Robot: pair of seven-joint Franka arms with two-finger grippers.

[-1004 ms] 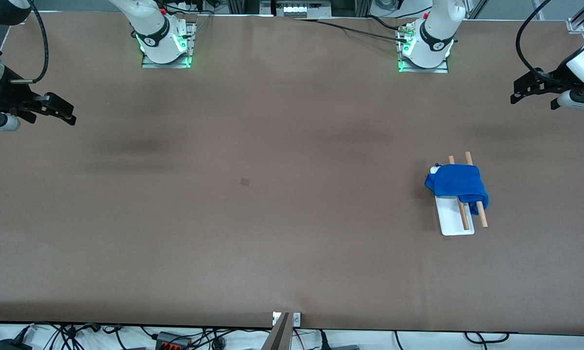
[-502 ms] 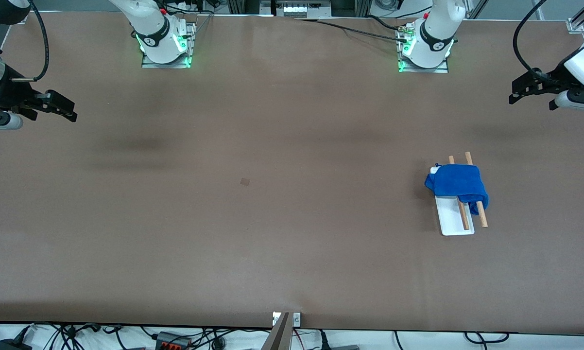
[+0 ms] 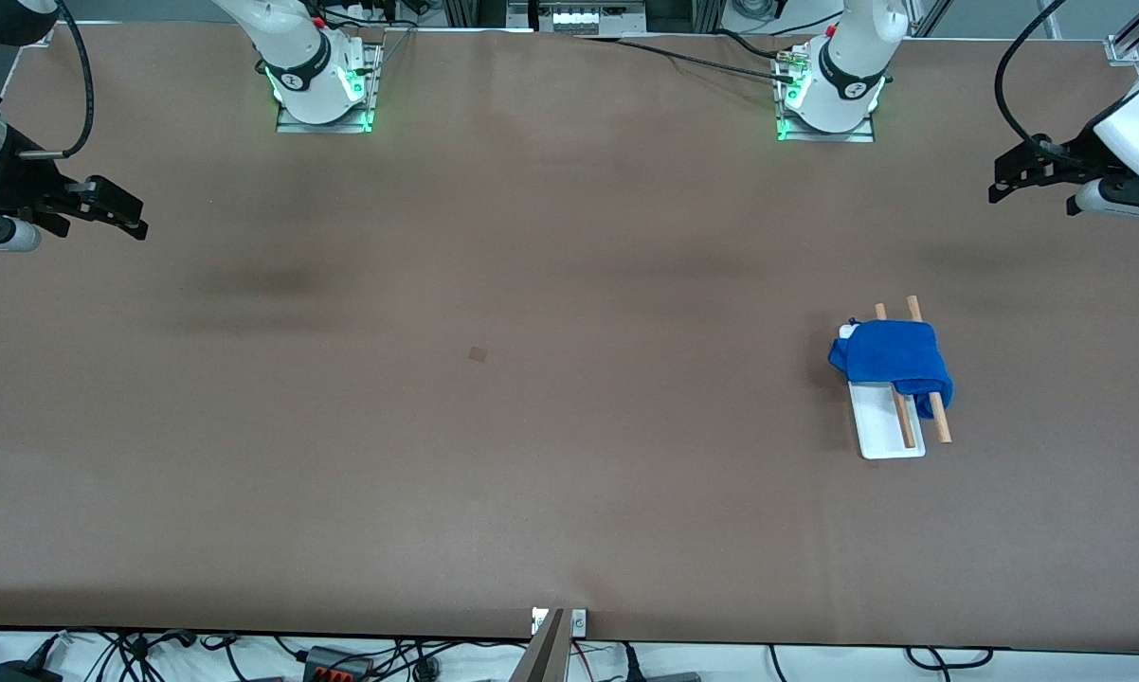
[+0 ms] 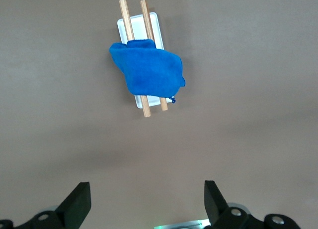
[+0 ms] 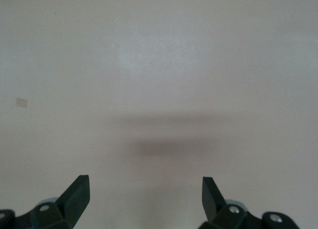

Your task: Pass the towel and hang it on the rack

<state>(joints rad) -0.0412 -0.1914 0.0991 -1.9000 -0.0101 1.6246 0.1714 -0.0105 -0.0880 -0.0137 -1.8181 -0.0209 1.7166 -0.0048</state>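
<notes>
Two hands were up in the air when you looked, both empty with fingers spread wide. Going across the front view from its left edge, you saw the right hand (image 3: pixel 135 220) waiting over the counter (image 3: pixel 532 426) at the right arm's end, with only bare surface and a small mark (image 5: pixel 22 103) under it. Next came the towel (image 3: pixel 890 357), draped across both wooden rods of the rack (image 3: pixel 887 426) and covering their upper part, toward the left arm's end. Last, the left hand (image 3: pixel 1001 185) hung over the counter's edge at that end, well apart from the rack.
</notes>
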